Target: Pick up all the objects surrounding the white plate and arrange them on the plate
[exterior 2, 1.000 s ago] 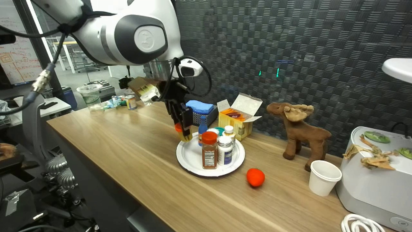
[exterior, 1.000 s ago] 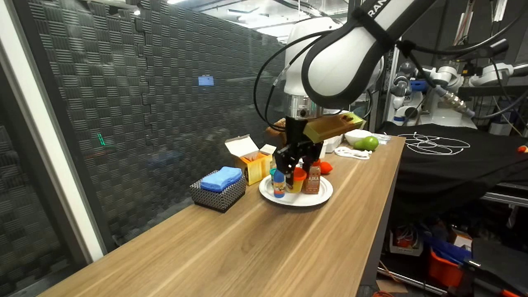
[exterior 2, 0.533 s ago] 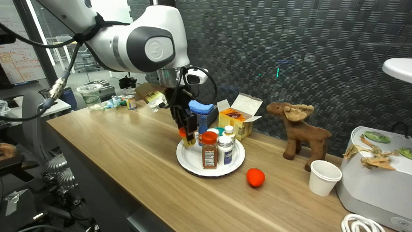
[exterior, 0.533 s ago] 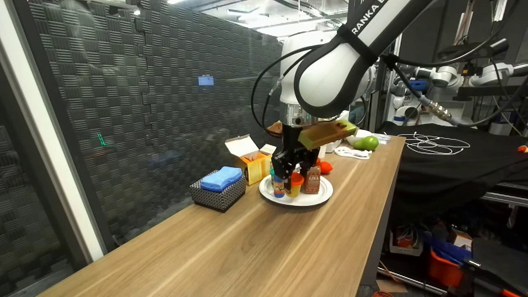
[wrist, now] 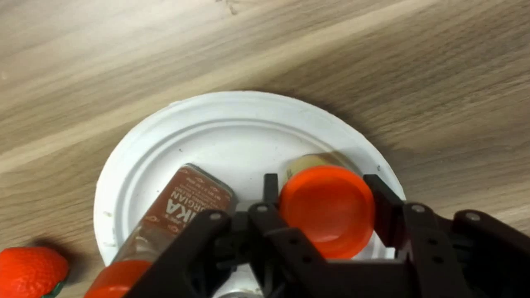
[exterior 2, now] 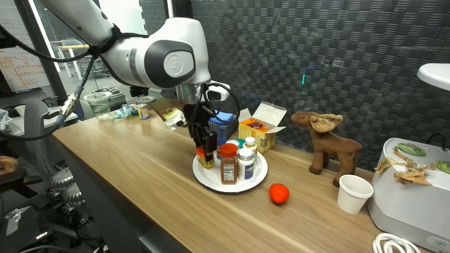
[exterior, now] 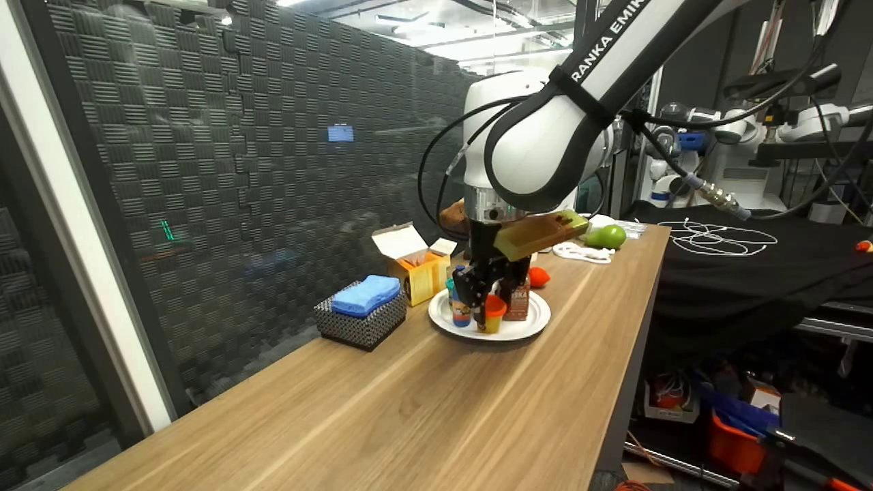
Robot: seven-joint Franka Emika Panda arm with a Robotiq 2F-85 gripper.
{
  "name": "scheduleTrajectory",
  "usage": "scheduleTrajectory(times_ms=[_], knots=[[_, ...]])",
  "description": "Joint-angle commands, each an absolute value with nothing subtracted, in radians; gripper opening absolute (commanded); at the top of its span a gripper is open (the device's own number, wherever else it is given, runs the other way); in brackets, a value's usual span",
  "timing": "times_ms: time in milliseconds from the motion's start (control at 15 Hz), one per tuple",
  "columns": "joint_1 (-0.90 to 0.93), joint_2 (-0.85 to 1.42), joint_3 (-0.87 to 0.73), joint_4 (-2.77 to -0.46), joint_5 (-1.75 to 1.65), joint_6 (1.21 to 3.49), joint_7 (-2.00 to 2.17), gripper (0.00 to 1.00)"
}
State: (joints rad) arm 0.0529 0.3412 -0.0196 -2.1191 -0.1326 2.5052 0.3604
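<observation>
The white plate (exterior 2: 207,181) lies on the wooden table. My gripper (wrist: 322,188) has its fingers on both sides of the orange lid (wrist: 329,213) of the short orange pot (exterior 2: 206,162), which stands at or just above the plate near its rim, slightly tilted. It also shows in an exterior view (exterior: 490,327). On the plate stand a red-capped jar (exterior 2: 229,168) with a brown label, a white bottle (exterior 2: 246,168), another white-capped bottle (exterior 2: 250,142), the blue bottle (exterior: 461,315) and the green-lidded jar (exterior 2: 240,141), mostly hidden. Another white lid shows behind the red cap.
A red strawberry-like object (exterior 2: 279,193) lies beside the plate. An open yellow box (exterior 2: 262,135) and a dark basket (exterior: 361,317) with a blue cloth (exterior: 368,294) stand behind it. A toy moose (exterior 2: 332,147), white cups (exterior 2: 353,195) and a white appliance (exterior 2: 404,196) stand further along.
My gripper has moved down and a little inward over the plate with the orange pot between its fingers. The other containers have not moved.
</observation>
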Motion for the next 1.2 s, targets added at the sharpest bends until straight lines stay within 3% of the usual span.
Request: scheduleTrajectory(times_ms=[0, 200, 267, 333, 533, 1133], knots=[[0.075, 0.368, -0.04, -2.079, -0.133, 2.508, 0.359, 0.28], [0.073, 0.372, -0.038, -2.067, -0.125, 2.5, 0.351, 0.28], [0.074, 0.37, -0.038, -2.068, -0.126, 2.5, 0.352, 0.65], [0.072, 0.367, -0.036, -2.069, -0.122, 2.5, 0.349, 0.8], [0.073, 0.345, -0.036, -2.089, -0.121, 2.511, 0.353, 0.99], [0.075, 0.148, -0.01, -2.254, -0.097, 2.562, 0.334, 1.0]])
